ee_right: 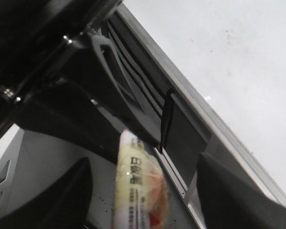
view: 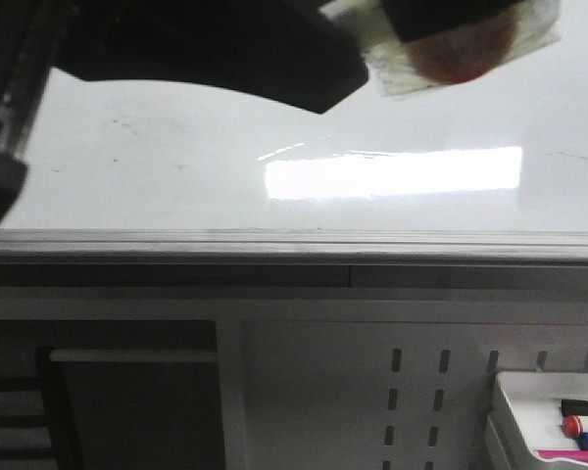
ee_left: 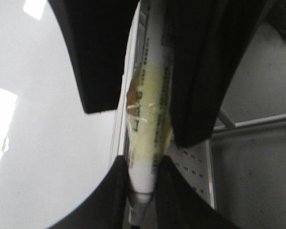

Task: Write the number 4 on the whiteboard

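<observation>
Left gripper clenched on taped marker beside whiteboard edge, no number 4 visible; right jaws open around the marker; risk: slippage in tape, skewed strokes.

Whiteboard: glossy, smooth white face; grey metal edge. Marker: smooth plastic barrel, apparently wrapped in yellowish clear tape. Tray: white plastic.

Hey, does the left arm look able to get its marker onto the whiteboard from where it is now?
Probably yes. The left end effector is shut on a marker, and the whiteboard lies bare right beside it, though with a finger of the open right gripper between them. Whether the tip is uncapped is unclear.
</observation>
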Controlling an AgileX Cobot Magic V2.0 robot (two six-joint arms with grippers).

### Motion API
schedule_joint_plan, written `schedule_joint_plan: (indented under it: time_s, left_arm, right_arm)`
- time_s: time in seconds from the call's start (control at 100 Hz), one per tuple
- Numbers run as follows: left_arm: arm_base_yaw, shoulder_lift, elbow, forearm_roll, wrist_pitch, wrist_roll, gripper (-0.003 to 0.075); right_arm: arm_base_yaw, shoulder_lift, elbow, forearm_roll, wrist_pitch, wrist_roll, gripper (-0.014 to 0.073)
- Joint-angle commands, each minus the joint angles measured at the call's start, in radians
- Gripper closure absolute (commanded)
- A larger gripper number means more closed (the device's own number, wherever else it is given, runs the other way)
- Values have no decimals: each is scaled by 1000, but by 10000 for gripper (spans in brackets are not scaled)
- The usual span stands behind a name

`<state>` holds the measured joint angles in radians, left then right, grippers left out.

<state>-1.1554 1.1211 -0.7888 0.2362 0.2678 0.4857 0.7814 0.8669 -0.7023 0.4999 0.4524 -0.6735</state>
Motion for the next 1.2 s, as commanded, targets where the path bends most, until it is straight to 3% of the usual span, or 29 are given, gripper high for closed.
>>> schedule_joint_plan:
  time_s: [0.0, 0.21, 0.61, 0.74, 0.83, 1.0, 1.19]
  left_arm:
    - [-9, -24, -33, -4, -110, -4, 740]
    - [-9, -24, -33, -4, -121, -4, 740]
    - [-9, -24, -33, -4, -125, -4, 740]
    - [-9, -24, -33, -4, -125, -4, 734]
    - [-9, -24, -33, -26, -125, -4, 644]
    - [-9, -24, -33, -71, -118, -9, 333]
    - [-7, -24, -33, -82, -118, -12, 310]
  right_arm:
    - [1, 9, -35, 29, -63, -10, 179]
    - [1, 13, -35, 34, -52, -10, 273]
    - [1, 13, -35, 34, -6, -10, 649]
    - [1, 13, -35, 34, -8, -10, 665]
    - [1, 13, -35, 32, -12, -10, 665]
    - [1, 13, -35, 28, -27, -10, 665]
    - [1, 13, -31, 17, -37, -10, 665]
